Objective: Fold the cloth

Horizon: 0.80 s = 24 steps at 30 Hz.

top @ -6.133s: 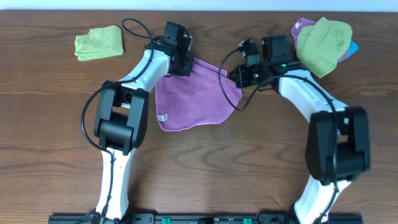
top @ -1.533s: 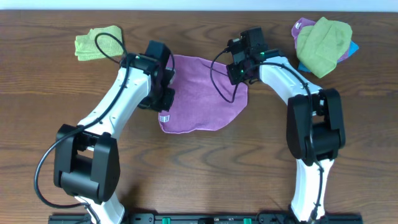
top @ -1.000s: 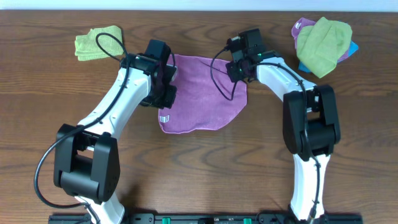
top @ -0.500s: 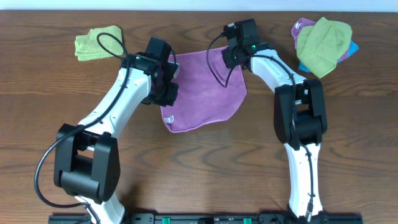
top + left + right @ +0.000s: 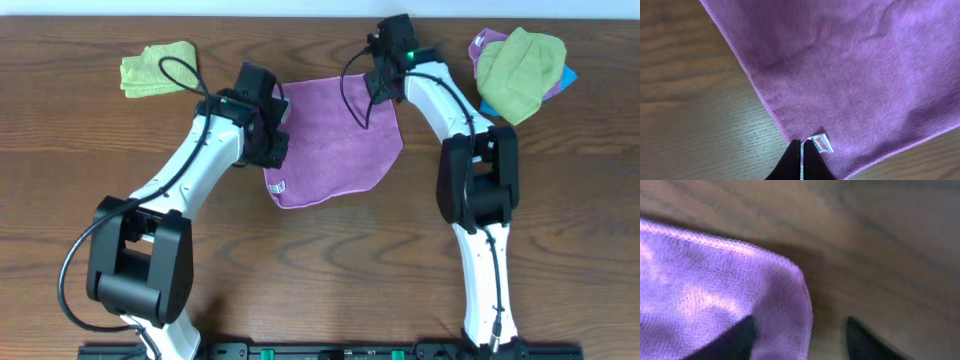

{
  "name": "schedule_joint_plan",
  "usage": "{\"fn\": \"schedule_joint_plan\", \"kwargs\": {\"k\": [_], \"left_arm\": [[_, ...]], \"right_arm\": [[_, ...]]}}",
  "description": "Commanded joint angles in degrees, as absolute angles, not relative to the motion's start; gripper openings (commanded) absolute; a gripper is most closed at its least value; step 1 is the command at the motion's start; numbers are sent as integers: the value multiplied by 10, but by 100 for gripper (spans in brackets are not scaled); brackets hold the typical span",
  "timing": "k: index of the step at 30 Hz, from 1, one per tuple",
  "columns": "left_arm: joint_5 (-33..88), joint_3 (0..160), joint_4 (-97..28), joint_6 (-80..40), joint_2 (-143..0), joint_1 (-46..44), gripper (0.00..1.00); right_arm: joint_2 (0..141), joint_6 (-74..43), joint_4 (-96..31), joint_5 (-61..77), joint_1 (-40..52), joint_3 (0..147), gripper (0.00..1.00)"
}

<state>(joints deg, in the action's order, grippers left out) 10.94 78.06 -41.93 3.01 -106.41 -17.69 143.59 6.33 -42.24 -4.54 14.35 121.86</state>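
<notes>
The purple cloth (image 5: 335,135) lies spread on the wooden table between the two arms. A white label (image 5: 279,186) sits at its near left corner. My left gripper (image 5: 273,158) is above the cloth's left edge. In the left wrist view this left gripper (image 5: 801,150) is shut above the cloth's hem (image 5: 785,132), right beside the label (image 5: 821,144). My right gripper (image 5: 383,82) is at the cloth's far right corner. In the right wrist view the right gripper (image 5: 800,340) is open, and the cloth corner (image 5: 782,300) lies loose between its dark fingertips (image 5: 740,335).
A folded green cloth (image 5: 158,68) lies at the far left of the table. A pile of green, purple and blue cloths (image 5: 518,58) sits at the far right, close to the right arm. The table's far edge runs just behind both grippers.
The right gripper moved toward the far edge with the cloth corner, then opened and let it go. The cloth shifted right and away. The left gripper stayed shut.
</notes>
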Motion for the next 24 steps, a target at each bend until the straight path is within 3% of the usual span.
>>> {"fn": "schedule_joint_plan", "kwargs": {"k": [1, 9, 14, 24], "left_arm": [[121, 763, -403, 32, -1075, -176, 6], [151, 737, -368, 32, -1076, -176, 6], [178, 736, -380, 32, -1076, -176, 6], [187, 737, -407, 48, -1006, -178, 6]], "right_arm": [[1425, 60, -454, -47, 143, 1279, 64], [1312, 99, -582, -39, 128, 1293, 65], [1230, 113, -613, 3, 91, 1269, 60], [1011, 130, -537, 79, 22, 1017, 57]]}}
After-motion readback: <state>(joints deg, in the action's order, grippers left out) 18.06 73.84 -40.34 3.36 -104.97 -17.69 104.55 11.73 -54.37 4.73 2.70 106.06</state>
